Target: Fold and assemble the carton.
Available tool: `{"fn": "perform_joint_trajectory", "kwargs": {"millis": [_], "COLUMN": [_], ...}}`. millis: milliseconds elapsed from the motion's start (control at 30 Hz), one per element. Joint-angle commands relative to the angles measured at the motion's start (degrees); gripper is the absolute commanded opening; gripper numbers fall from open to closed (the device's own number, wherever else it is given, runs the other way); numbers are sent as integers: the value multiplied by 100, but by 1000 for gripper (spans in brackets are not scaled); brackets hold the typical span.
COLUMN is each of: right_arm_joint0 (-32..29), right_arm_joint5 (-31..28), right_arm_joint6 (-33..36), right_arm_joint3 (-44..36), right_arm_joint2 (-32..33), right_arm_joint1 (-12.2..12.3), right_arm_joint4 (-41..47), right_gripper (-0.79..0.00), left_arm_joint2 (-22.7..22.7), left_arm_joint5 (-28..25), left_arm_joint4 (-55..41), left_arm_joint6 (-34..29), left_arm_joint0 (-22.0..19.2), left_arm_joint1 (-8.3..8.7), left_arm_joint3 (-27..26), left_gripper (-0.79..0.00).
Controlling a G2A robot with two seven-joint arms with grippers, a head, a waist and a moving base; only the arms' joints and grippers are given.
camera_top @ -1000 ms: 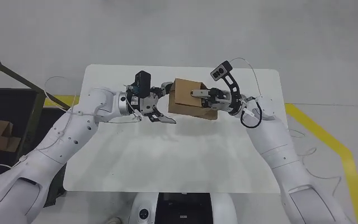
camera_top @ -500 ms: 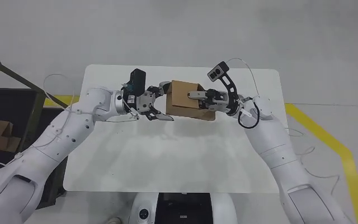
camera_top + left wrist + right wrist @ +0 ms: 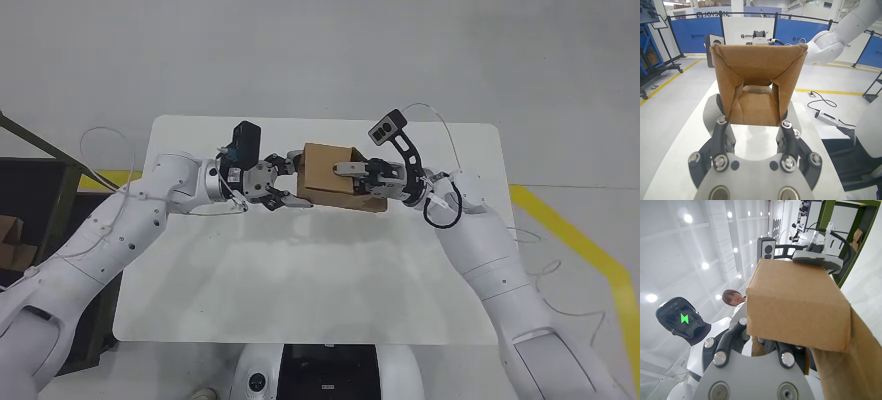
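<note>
the jaws of the left gripper [image 3: 752, 108] have closed part way onto the sides of the open end of the brown cardboard carton [image 3: 757, 66] above the white worktop [image 3: 300, 290]. its long axis runs straight ahead to the right gripper [image 3: 762, 341], whose jaws are closed on the far end.

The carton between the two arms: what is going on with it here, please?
The robot is assembling a brown cardboard carton above the white table. The right tool is shut on one end of the carton and holds it in the air, lying on its side. The left tool has closed on the other end, with one finger on each side of the opening. Inside that opening the flaps are partly folded in, and the end is not yet closed.
</note>
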Motion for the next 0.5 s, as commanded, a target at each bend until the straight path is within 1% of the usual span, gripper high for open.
{"fn": "perform_joint_trajectory", "kwargs": {"millis": [0,33,67,100,333,367,400,467], "right_arm_joint0": [3,3,3,2,-24,-30,-32,-44], "right_arm_joint5": [6,6,7,9,-2,6,12,24], "right_arm_joint6": [-5,-7,-8,-9,-3,0,8,12], "right_arm_joint3": [2,2,0,-4,-110,-130,-157,-198], "right_arm_joint2": [-1,-1,0,1,93,110,129,159], "right_arm_joint1": [-2,-3,-4,-5,6,11,15,22], "right_arm_joint4": [-12,-19,-20,-21,19,16,14,20], "right_gripper": [-517,-431,-163,0,0,0,0,0], "left_arm_joint2": [28,41,52,62,158,172,185,206], "left_arm_joint5": [0,0,0,0,0,0,0,0], "left_arm_joint4": [1,0,1,1,-36,-41,-48,-61], "left_arm_joint6": [36,47,54,59,12,-5,-21,-43], "left_arm_joint0": [-15,-23,-30,-37,-81,-87,-92,-102], "left_arm_joint1": [6,8,11,13,14,12,11,6], "left_arm_joint3": [19,25,32,40,82,91,94,103], "left_gripper": [-280,-283,-283,-280,-280,-277,-256,-256]}}
